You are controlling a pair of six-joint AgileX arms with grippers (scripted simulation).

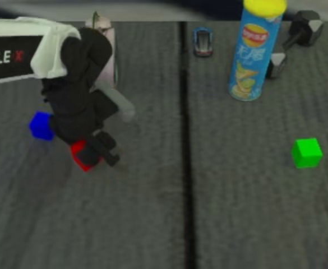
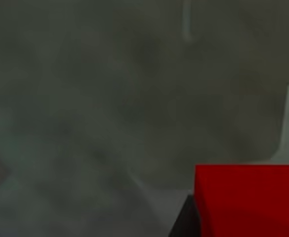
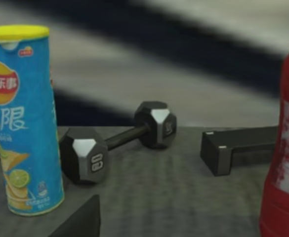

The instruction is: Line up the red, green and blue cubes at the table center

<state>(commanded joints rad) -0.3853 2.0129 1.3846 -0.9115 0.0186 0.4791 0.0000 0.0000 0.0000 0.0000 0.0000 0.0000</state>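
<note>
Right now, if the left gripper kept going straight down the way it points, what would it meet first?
Most likely the red cube: the left gripper sits right over it, left of the seam. Whether its fingers already touch the cube is unclear; the blue cube lies off to the side.

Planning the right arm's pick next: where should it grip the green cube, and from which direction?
Probably from straight above. The green cube sits flat and alone on the right half of the table, slightly turned, so close the fingers on two opposite side faces, wrist rotated to match. Nothing stands close beside it.

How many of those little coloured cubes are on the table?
3. The blue cube and the red cube sit left, at the left gripper; the green cube sits alone, right. More may be hidden.
</note>
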